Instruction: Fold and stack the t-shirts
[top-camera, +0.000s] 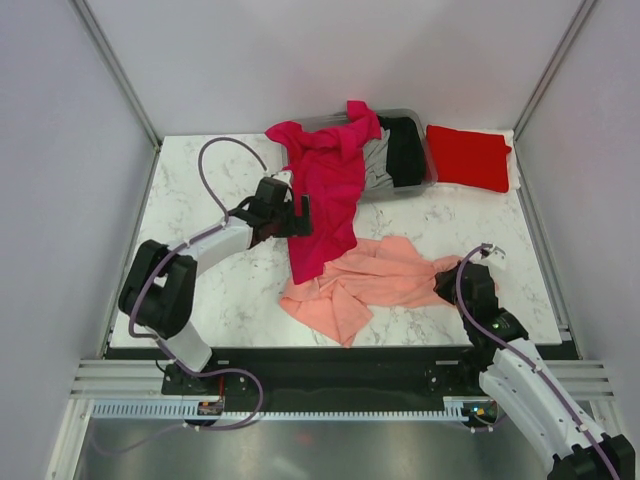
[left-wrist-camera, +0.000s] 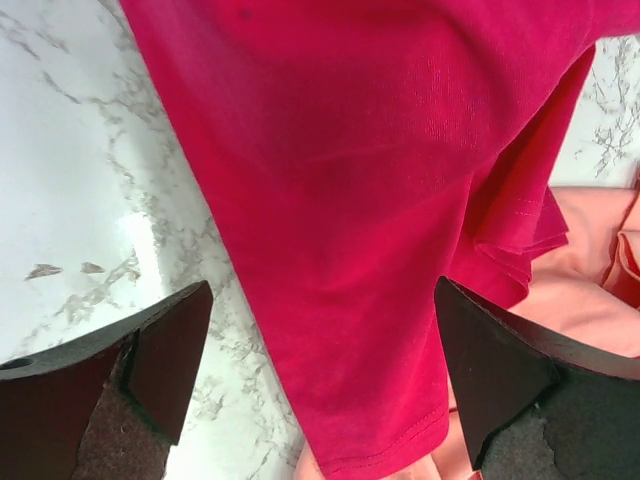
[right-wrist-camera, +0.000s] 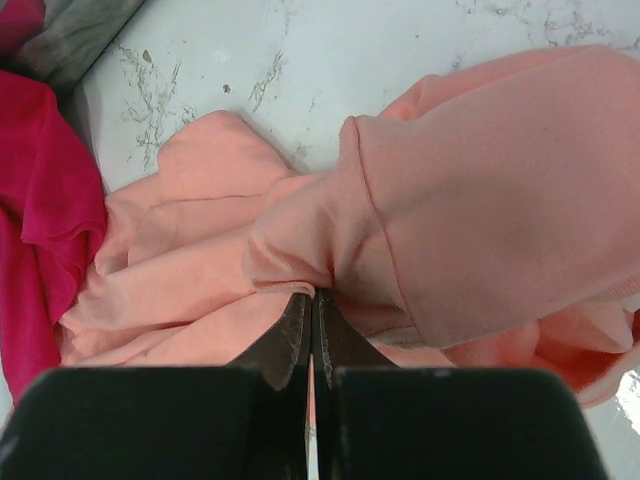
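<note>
- Step, likely: untangling salmon t-shirt (right-wrist-camera: 480, 200) for folding.
- Right gripper (right-wrist-camera: 310, 300): pinched on its fold.
- Left gripper (left-wrist-camera: 322, 290): agape over magenta t-shirt (left-wrist-camera: 350, 150), empty.
- Next: drag clear, flatten.

Magenta t-shirt (top-camera: 325, 200), salmon-pink t-shirt (top-camera: 370, 280), bright red t-shirt (top-camera: 468, 157), grey-veined white marble table (top-camera: 230, 290)

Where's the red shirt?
In the top view, the red shirt lies folded in the far right corner of the table, right beside the bin.

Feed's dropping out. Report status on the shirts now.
Left gripper open over draped magenta cloth t-shirt. Right gripper shut on crumpled salmon-pink cloth t-shirt. Magenta hem overlaps the salmon one.
</note>
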